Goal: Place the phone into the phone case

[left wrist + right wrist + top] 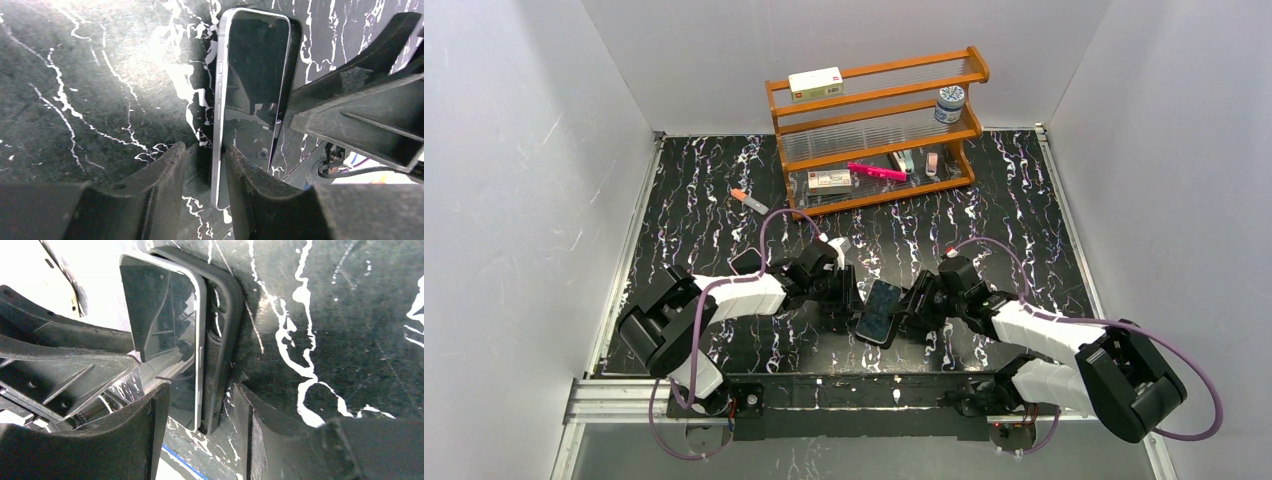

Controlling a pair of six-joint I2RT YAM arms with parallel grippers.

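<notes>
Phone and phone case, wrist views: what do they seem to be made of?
The phone: glossy, glass-like dark face that mirrors its surroundings. Its thin pale rim has a dull sheen, so it is probably metal. The phone case: matte black with no reflections and a soft rounded lip, likely rubber or silicone, possibly plastic.

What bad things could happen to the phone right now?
1. In the right wrist view, one edge of the phone seems to sit raised off the phone case. An uneven push might pop it back out.
2. The left tool and right tool only straddle its thin edges, with gaps showing. It might slip down onto the table.
</notes>
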